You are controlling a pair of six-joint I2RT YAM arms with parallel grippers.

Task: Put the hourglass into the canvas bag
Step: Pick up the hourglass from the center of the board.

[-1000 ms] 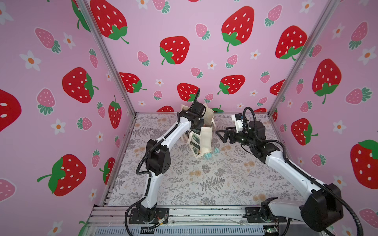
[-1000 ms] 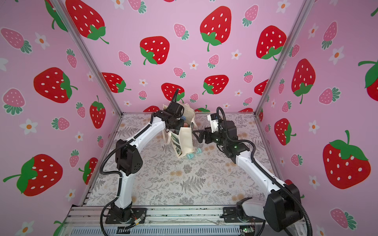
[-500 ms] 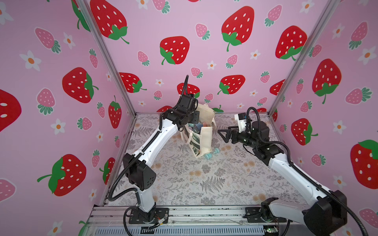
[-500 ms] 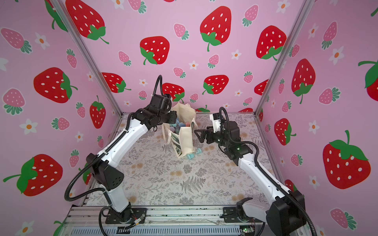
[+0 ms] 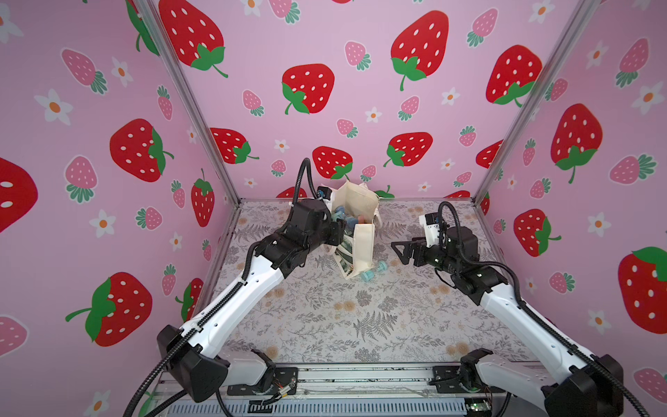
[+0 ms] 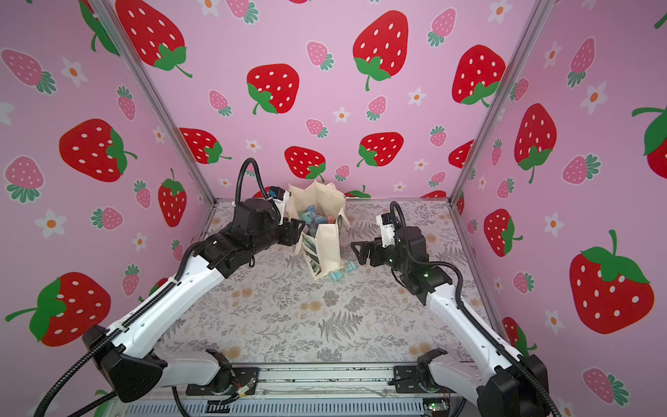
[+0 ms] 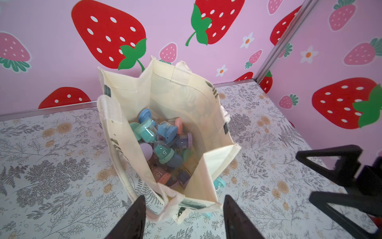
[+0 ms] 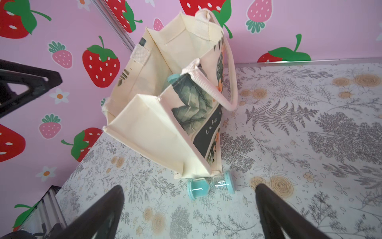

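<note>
Table [image 5: 361, 325] before me, fern-print cover: canvas bag [image 5: 364, 245] stands open; teal hourglass [image 8: 210, 187] lies sideways at bag's base corner.

canvas bag [image 5: 363, 249] mouth open upward, room above hourglass pile [image 7: 163, 142] inside, left gripper [image 7: 184, 199] crowding bag's left side, teal hourglass [image 5: 373, 271] against bag's near-right base, bare gap between bag and right gripper [image 5: 396, 252], near tabletop [image 5: 325, 317] open, back wall [image 5: 325, 151] just behind bag

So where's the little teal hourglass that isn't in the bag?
In both top views the teal hourglass lies on its side on the floral table, right at the foot of the canvas bag, on the side facing the right gripper.
</note>
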